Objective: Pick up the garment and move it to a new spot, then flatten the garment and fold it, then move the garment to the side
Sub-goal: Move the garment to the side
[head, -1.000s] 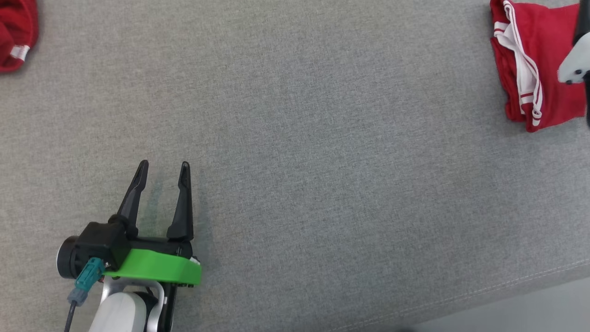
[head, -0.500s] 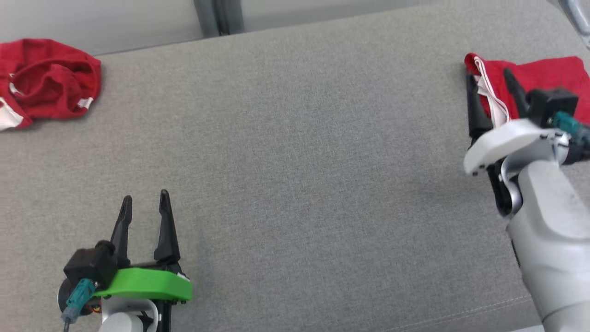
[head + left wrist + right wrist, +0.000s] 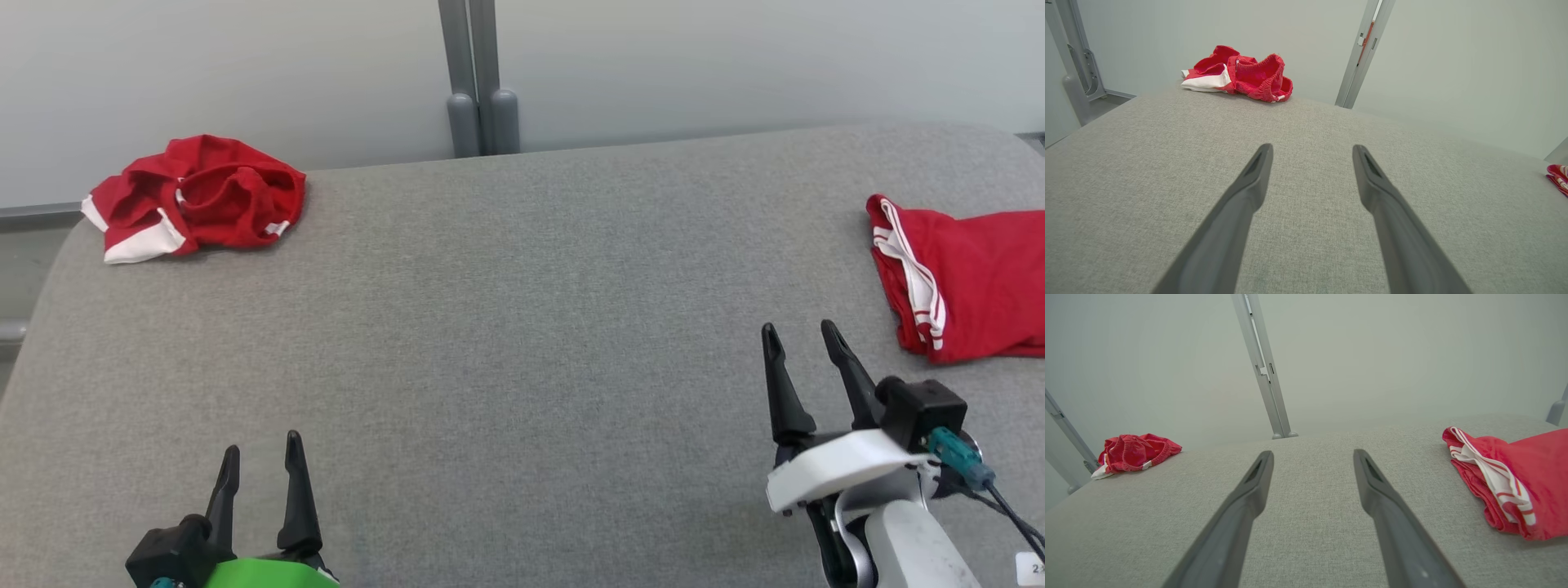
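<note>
A crumpled red garment (image 3: pixel 196 200) with white trim lies at the far left corner of the grey padded table (image 3: pixel 522 343); it is also in the left wrist view (image 3: pixel 1241 75) and the right wrist view (image 3: pixel 1133 452). A folded red garment (image 3: pixel 963 282) with white stripes lies flat at the right edge, seen too from the right wrist (image 3: pixel 1515 477). My left gripper (image 3: pixel 263 445) stands open at the near left, empty, fingers pointing toward the crumpled garment (image 3: pixel 1311 149). My right gripper (image 3: pixel 798 328) is open and empty, just near-left of the folded garment (image 3: pixel 1312 453).
A pale wall runs behind the table, with a grey metal post (image 3: pixel 478 82) at the middle of the far edge. The table's far corners are rounded. A wide stretch of bare grey cloth lies between the two garments.
The head camera has tilted up, bringing the wall and far edge into view. My right gripper has drawn back from the folded garment's left edge to the near right, still open.
</note>
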{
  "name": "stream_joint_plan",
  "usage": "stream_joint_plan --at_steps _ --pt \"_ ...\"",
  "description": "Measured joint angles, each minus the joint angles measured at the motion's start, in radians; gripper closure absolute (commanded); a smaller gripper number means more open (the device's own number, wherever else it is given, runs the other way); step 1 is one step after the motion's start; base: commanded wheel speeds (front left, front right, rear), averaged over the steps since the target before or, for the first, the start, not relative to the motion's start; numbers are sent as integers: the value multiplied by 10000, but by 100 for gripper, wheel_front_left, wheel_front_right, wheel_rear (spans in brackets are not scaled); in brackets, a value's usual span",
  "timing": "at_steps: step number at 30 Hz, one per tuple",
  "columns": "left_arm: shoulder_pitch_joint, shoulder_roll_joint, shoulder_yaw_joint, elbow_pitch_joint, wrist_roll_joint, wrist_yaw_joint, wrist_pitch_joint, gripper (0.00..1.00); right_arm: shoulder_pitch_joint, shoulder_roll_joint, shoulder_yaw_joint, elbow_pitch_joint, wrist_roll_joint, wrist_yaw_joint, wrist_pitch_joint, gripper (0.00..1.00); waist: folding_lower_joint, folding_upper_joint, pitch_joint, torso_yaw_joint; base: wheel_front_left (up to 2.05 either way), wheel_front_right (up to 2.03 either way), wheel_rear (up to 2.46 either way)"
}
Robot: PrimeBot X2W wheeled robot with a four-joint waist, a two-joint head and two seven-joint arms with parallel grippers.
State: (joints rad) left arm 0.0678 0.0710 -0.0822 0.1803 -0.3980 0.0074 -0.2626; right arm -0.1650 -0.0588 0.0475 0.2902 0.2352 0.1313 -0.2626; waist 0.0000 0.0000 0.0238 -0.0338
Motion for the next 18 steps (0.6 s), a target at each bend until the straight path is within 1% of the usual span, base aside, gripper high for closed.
stream_joint_plan --at_steps 4,8,18 --pt "134 -94 8 -35 42 0 0 0 698 71 -79 -585 -219 0 0 0 0 0 -268 321 0 0 0" --pt "148 -142 -75 12 165 -36 0 0 1024 86 251 -585 -211 0 0 0 0 0 -468 523 0 0 0" --pt "177 -184 -61 90 297 -86 2 0 1053 96 345 -506 -92 0 -2 0 0 0 -652 529 0 0 0"
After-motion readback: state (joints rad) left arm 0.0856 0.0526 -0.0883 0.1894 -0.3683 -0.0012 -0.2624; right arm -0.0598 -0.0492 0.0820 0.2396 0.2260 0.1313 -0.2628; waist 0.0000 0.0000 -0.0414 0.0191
